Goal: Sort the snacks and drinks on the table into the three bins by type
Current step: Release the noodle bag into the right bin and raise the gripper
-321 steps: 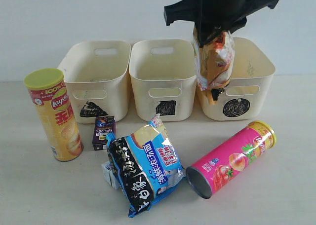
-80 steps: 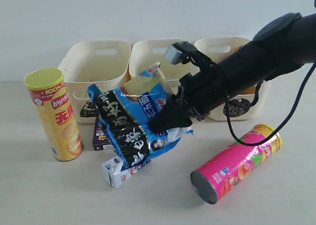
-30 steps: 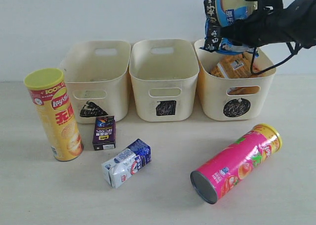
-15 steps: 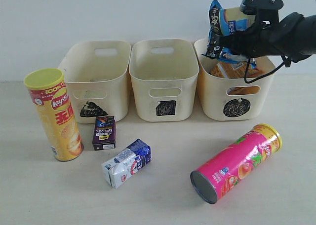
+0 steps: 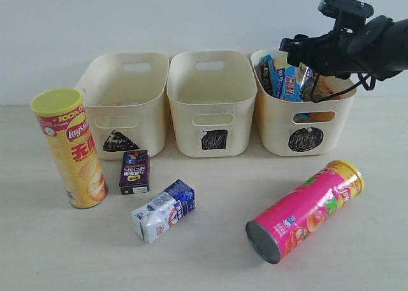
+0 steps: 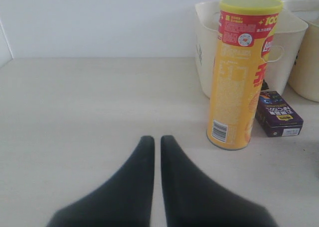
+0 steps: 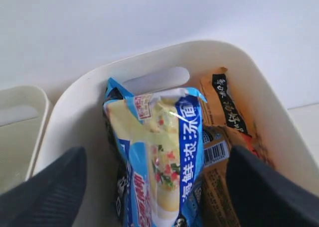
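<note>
Tubes like these look light, stiff and slick. The pink tube [image 5: 305, 210] lies on the counter [image 5: 210, 259] before the circle bin [image 5: 274, 122] and may roll, so pinch it across mid-barrel. Over that bin the right tool [image 7: 154, 157] hangs spread; the left tool [image 6: 155, 140] is pressed together, empty.

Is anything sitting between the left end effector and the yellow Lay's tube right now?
Nothing visible. Only bare table lies between the left end effector and the upright yellow Lay's tube. The dark purple carton sits beside the tube, off that line.
</note>
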Motion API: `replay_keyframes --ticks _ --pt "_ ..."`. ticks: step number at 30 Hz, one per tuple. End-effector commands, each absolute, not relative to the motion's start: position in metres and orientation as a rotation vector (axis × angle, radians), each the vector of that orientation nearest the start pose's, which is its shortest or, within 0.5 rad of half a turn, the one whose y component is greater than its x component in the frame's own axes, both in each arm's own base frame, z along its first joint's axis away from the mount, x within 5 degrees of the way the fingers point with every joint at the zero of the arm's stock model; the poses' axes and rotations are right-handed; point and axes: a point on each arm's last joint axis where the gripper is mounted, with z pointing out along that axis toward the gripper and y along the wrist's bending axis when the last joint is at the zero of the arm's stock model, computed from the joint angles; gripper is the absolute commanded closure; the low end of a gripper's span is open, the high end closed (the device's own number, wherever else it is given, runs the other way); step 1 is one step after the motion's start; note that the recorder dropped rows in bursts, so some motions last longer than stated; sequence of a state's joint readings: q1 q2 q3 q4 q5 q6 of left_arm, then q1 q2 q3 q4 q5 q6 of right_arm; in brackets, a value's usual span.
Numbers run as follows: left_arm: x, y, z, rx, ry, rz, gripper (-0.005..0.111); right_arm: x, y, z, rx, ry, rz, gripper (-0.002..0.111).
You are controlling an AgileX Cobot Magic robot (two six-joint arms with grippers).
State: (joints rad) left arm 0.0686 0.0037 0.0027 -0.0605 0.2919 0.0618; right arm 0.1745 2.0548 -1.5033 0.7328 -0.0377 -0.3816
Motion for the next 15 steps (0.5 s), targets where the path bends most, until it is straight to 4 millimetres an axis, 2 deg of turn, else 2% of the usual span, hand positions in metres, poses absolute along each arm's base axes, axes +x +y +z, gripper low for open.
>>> replay_keyframes --ticks 1,10,12,15 --pt "0.055 0.002 0.187 -0.057 1.767 0.031 0.102 0.474 0.079 0.241 0.125 1.974 0.271 0.038" --pt "0.055 0.002 0.187 -0.057 1.767 0.031 0.102 0.457 0.083 0.280 -0.117 1.953 0.212 0.039" --pt "0.055 0.002 0.187 -0.057 1.767 0.031 0.102 0.451 0.084 0.290 -0.140 1.948 0.223 0.044" --pt "0.055 0.002 0.187 -0.057 1.767 0.031 0.102 0.443 0.086 0.301 -0.205 1.962 0.232 0.061"
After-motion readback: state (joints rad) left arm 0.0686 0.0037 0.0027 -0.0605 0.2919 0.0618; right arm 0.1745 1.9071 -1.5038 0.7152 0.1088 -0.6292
